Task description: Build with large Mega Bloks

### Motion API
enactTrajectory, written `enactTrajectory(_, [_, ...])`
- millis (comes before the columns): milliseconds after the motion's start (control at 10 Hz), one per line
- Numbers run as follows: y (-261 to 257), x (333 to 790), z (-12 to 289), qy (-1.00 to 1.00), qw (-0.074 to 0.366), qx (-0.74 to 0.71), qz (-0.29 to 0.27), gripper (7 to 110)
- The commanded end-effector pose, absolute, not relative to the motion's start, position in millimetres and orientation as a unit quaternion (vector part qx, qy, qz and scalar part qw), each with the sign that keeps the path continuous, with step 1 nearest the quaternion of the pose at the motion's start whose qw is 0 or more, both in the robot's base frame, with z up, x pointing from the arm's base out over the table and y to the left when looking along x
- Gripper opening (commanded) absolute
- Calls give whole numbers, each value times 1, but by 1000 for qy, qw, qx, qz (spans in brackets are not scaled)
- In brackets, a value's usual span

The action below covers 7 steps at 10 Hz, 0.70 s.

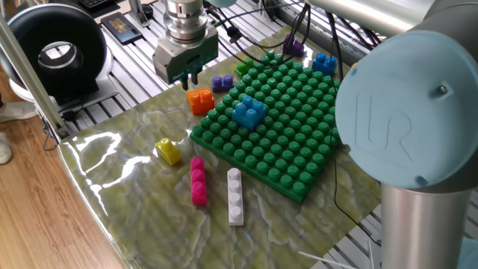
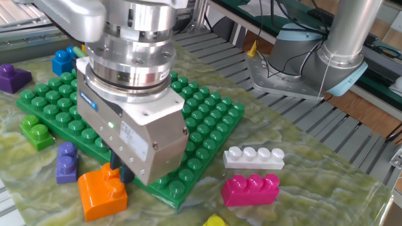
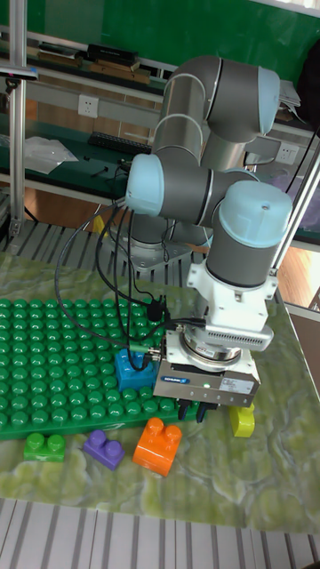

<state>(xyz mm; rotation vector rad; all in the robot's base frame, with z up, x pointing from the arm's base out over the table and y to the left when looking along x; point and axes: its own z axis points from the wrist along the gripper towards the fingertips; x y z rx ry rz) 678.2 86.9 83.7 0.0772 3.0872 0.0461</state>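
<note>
1. You are looking at the end effector (image 1: 187,75) hanging just above the orange block (image 1: 200,100), at the baseplate's (image 1: 299,142) edge; its dark fingertips (image 3: 204,412) are pointing down near the block's top.
2. The jaws seem slightly parted and empty, but the housing is hiding most of the gap, so you cannot tell for sure how open they are.
3. The orange block (image 2: 102,191) is sitting on the tabletop (image 1: 134,194) just beside the baseplate (image 2: 207,113), with a small purple block (image 2: 66,163) next to it and a green block (image 2: 36,130) beyond that.
4. A light blue block (image 1: 249,112) is standing on the baseplate's studs.
5. A yellow block (image 1: 169,151), a pink bar (image 1: 198,181) and a white bar (image 1: 235,196) are lying on the tabletop, apart from the baseplate; the pink bar (image 2: 251,189) and white bar (image 2: 254,156) are side by side.
6. Another blue block (image 2: 65,61) and a purple block (image 2: 12,78) are resting at the baseplate's far edge.
</note>
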Motion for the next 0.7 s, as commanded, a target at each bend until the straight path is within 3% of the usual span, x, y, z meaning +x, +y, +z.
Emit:
enactTrajectory(0, [89,680,85,996,27,83,23,22])
enactTrajectory(400, [78,693,86,998,55,35,0,22])
enactTrajectory(500, [76,690,86,998,50,36,-5,44])
enactTrajectory(600, [75,688,83,998,32,47,3,44])
